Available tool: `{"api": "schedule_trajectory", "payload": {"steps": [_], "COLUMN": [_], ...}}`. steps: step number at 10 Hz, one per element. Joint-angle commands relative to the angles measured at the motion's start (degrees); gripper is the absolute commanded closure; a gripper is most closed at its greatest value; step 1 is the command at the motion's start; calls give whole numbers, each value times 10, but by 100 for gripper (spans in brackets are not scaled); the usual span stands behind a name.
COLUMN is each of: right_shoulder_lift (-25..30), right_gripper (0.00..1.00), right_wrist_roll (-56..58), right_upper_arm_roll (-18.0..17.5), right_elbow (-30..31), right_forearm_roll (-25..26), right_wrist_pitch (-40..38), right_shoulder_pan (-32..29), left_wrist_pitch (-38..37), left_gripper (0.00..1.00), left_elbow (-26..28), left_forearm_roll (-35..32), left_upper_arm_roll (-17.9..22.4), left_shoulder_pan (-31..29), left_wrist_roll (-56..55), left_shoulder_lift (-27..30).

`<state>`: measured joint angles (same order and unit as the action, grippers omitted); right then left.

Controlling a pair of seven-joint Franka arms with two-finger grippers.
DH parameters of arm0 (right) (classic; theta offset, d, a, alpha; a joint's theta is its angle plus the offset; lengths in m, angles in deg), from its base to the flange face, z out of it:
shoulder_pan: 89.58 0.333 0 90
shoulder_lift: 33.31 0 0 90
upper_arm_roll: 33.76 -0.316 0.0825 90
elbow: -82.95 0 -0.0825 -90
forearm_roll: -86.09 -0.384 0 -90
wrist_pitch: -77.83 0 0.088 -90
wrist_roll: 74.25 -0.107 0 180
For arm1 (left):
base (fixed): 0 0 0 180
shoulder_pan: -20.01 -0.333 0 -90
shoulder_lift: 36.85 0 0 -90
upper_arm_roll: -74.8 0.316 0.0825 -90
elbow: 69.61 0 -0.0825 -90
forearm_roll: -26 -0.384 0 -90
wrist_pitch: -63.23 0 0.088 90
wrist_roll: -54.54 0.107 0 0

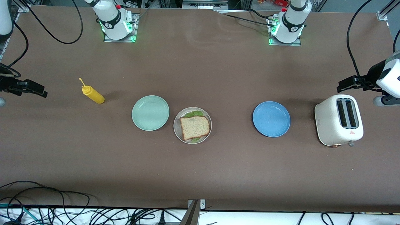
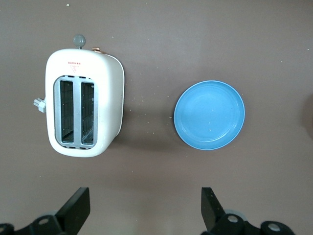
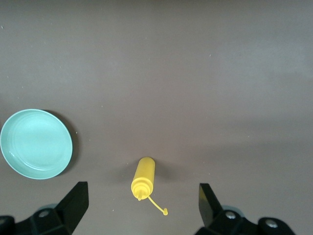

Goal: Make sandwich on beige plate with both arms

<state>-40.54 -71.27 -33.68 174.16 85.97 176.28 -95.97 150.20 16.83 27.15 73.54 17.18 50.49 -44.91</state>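
Note:
The sandwich [image 1: 195,127] lies on the beige plate [image 1: 177,129] in the middle of the table: a square speckled bread slice on top, with green lettuce [image 1: 193,114] showing at its edges. The lower slice is hidden. My left gripper [image 1: 343,83] is open and empty, up in the air over the table at the left arm's end, beside the toaster; the left wrist view shows its fingers spread wide [image 2: 145,196]. My right gripper [image 1: 39,91] is open and empty over the right arm's end, near the mustard bottle; it also shows in the right wrist view [image 3: 143,190].
A mint-green plate [image 1: 150,112] sits beside the beige plate toward the right arm's end. A blue plate [image 1: 271,119] and a white toaster [image 1: 339,120] stand toward the left arm's end. A yellow squeeze bottle [image 1: 92,94] stands upright.

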Motion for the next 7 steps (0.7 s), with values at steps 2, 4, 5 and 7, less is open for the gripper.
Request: {"api": "schedule_trajectory", "payload": {"steps": [2,4,5,7], "right_shoulder_lift": [5,4,3,2], "right_gripper": [0,0,0,0], "right_wrist_roll": [-7,-2,-6,-7], "right_upper_arm_roll": [-4,-5,-5,-6], "right_elbow": [-7,-6,-7,-6], "right_forearm_roll": [4,3,2,2], "right_wrist_pitch": [-8,-12,-12,-12], "right_shoulder_pan": [3,5,5,9], "left_wrist_pitch": [0,0,3,3], "left_gripper": [0,0,0,0], "left_elbow": [-12,-12,-12,-12], "left_forearm_roll": [4,2,-5,-3], "left_upper_arm_roll": [-1,-1,-2,-3], "left_shoulder_pan": [1,3,5,3], "left_wrist_roll": [4,4,4,4], "left_shoulder_lift": [-4,-4,-4,-4]}}
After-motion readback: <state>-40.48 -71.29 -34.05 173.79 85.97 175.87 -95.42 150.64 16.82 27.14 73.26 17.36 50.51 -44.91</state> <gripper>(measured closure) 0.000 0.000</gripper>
